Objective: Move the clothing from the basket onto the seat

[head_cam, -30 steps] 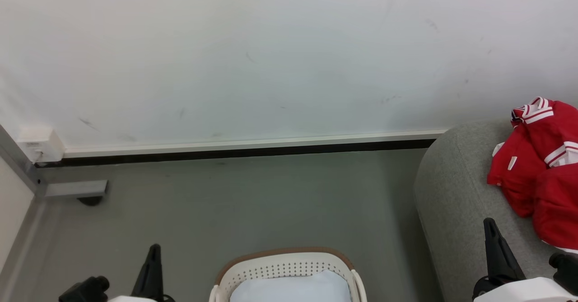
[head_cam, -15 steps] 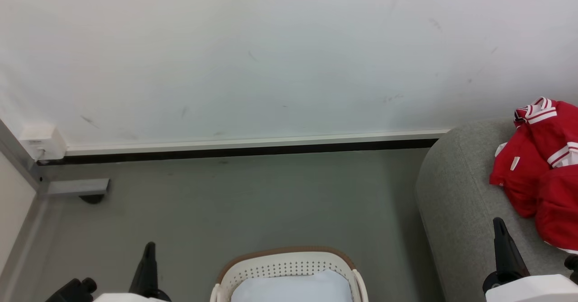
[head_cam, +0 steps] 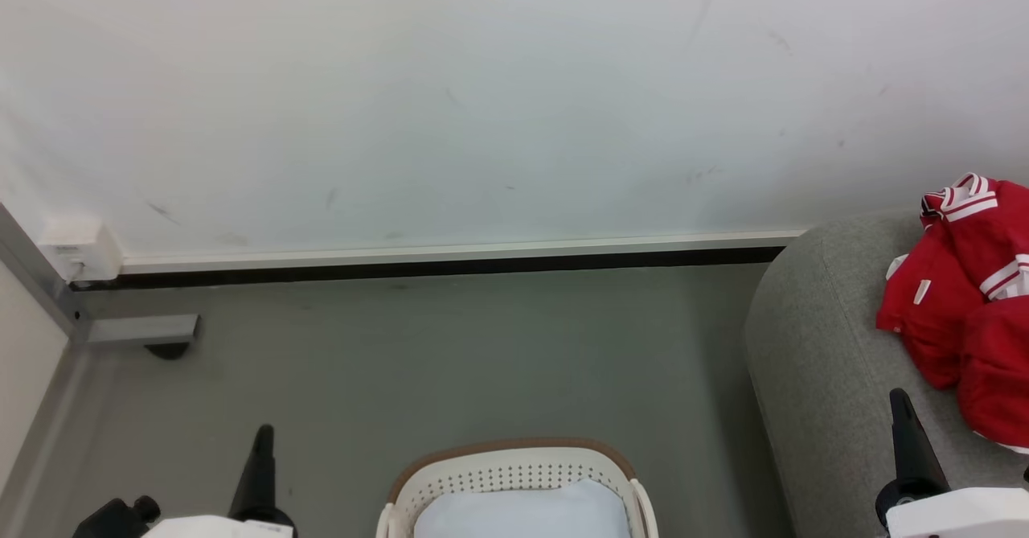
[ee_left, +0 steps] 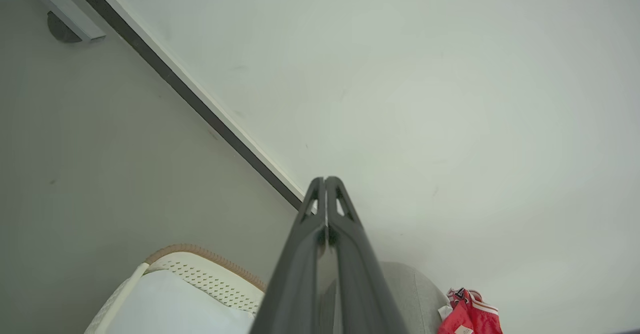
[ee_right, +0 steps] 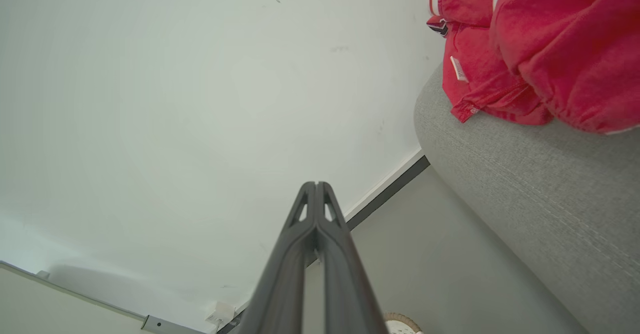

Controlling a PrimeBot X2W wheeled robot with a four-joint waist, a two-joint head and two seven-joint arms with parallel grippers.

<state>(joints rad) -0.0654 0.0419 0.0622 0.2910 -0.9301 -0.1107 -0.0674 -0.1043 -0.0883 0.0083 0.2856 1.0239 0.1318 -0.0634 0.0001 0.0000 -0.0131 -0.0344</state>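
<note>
Red clothing [head_cam: 973, 289] with white striped trim lies heaped on the grey seat [head_cam: 820, 361] at the right edge of the head view; it shows also as clothing [ee_right: 540, 49] on the seat [ee_right: 540, 189] in the right wrist view, and as clothing [ee_left: 467, 316] in the left wrist view. The white basket [head_cam: 514, 474] with its brown rim stands at the bottom middle, showing its pale blue lining [head_cam: 522, 514]; no garment shows inside. My left gripper [head_cam: 262, 441] is shut, left of the basket. My right gripper [head_cam: 902, 409] is shut, over the seat's front, holding nothing.
A white wall [head_cam: 482, 96] with a dark skirting strip [head_cam: 434, 269] runs behind the grey floor [head_cam: 450, 361]. A white socket box [head_cam: 76, 248] and a metal bracket [head_cam: 145, 330] sit in the left corner.
The left gripper has risen slightly in the head view and the right one has slid right. The whole picture has shifted slightly, so the camera has moved.
</note>
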